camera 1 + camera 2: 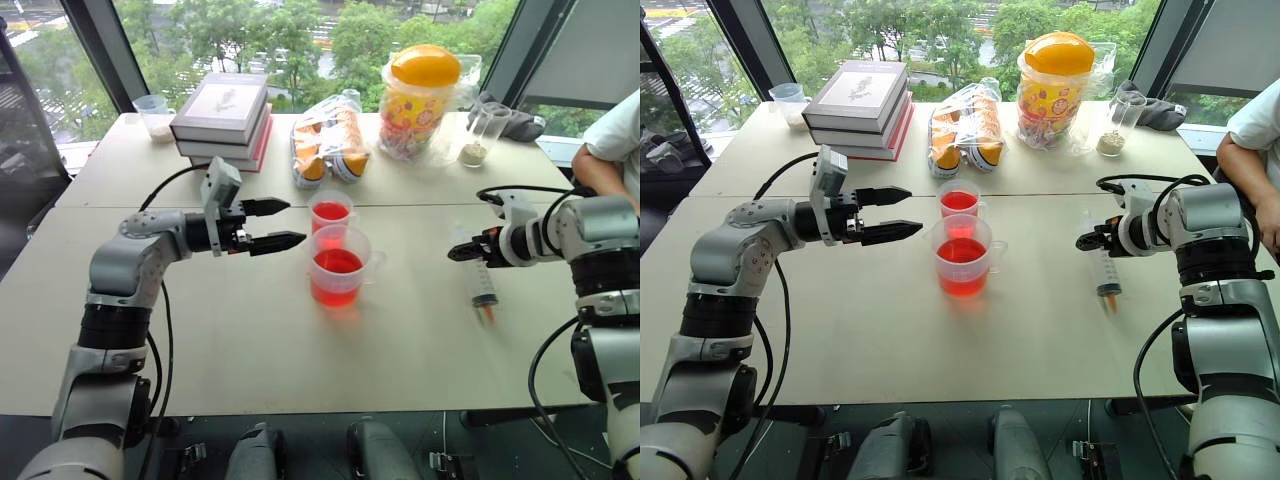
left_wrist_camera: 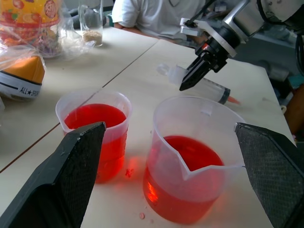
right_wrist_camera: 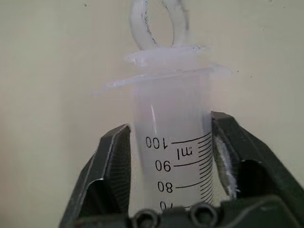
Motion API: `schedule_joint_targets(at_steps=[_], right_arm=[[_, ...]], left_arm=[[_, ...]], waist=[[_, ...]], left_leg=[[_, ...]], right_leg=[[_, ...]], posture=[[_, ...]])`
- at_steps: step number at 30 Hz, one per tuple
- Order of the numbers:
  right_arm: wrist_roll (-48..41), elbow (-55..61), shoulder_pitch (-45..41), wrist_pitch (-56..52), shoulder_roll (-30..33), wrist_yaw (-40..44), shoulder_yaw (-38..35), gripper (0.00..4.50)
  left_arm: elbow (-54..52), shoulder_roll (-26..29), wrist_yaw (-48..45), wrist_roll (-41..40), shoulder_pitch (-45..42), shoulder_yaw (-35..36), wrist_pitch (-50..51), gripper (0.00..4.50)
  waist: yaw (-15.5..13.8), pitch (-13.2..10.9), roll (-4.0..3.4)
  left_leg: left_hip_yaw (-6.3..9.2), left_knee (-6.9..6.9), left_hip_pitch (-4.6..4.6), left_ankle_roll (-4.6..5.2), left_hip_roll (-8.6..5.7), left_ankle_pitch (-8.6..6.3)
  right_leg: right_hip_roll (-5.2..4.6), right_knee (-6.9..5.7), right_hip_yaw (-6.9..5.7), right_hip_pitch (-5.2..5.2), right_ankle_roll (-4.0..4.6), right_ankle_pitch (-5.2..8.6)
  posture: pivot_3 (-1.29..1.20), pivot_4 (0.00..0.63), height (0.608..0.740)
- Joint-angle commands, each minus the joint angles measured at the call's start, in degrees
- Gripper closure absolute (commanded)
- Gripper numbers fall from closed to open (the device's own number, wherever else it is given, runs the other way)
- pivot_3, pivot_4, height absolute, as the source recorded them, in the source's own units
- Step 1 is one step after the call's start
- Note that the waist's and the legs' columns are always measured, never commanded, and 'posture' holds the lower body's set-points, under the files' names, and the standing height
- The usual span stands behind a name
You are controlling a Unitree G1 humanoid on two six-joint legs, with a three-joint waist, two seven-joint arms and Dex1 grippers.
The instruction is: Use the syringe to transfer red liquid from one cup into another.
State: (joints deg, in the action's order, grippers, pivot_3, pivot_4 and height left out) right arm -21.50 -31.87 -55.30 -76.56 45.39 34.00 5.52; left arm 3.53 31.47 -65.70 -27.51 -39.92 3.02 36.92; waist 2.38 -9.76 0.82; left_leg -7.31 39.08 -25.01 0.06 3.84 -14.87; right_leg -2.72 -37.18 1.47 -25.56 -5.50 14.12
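Syringe: seen closest, its barrel between the right gripper fingers, near the flange end; it is laid flat on the tabletop, orange tip toward the robot, well to the right of the cups. The barrel looks empty.
Right fingers: set on both sides of the barrel, with a sliver of gap on one side; whether it is pinched or just let go cannot be told.
Left gripper: fingers spread wide, held level just left of the cups, nothing touched.
Large cup: about half filled with red liquid, nearer the robot.
Small cup: just behind it, also holding red liquid.
Step judged: syringe being set down at the side.
Next move: if more transfer is wanted, a firm pinch and a lift, tip down into the large cup.
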Motion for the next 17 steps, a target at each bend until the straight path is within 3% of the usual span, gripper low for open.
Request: schedule_joint_targets(at_steps=[1, 7, 12, 17], right_arm=[[0.12, 1.59, -0.16, 0.66, 0.65, 1.50, -2.11, 0.12], [-3.45, 21.30, 6.68, -0.35, 6.84, 4.32, -8.20, 0.05], [-13.30, 47.54, 19.43, -4.02, 11.18, 9.05, -23.23, 0.05], [-20.38, 63.59, 32.53, -4.89, 13.28, 14.29, -40.22, 0.05]], left_arm=[[-3.06, 1.17, 0.28, -1.76, 0.56, 0.41, 0.56, 0.00], [-7.01, 2.85, 1.56, -3.16, 2.84, 1.12, 2.57, 0.00], [-11.85, 7.09, 1.87, -4.78, 7.47, 2.85, 4.27, 0.00], [-16.86, 10.38, 2.61, -9.42, 11.58, 5.78, 7.97, 0.00]], waist=[[-0.01, 0.00, 0.00], [-0.49, 0.00, 0.00], [-1.31, 0.01, 0.01], [-1.69, 0.00, 0.02]], left_leg=[[0.00, 0.00, 0.00, 0.00, 0.00, 0.00], [0.00, 0.00, 0.00, 0.00, 0.00, 0.00], [0.04, -0.07, -0.01, 0.00, 0.04, -0.01], [0.07, -0.02, 0.02, 0.00, 0.03, -0.02]], right_leg=[[0.00, 0.00, 0.00, 0.00, 0.00, 0.00], [-0.02, 0.01, 0.00, 0.00, 0.00, 0.00], [0.01, 0.09, -0.02, 0.00, -0.01, 0.01], [-0.04, 0.13, -0.05, 0.09, 0.03, 0.03]], posture=[[0.00, 0.150, 0.740], [0.00, 0.150, 0.740], [0.00, 0.150, 0.740], [0.00, 0.150, 0.740]])
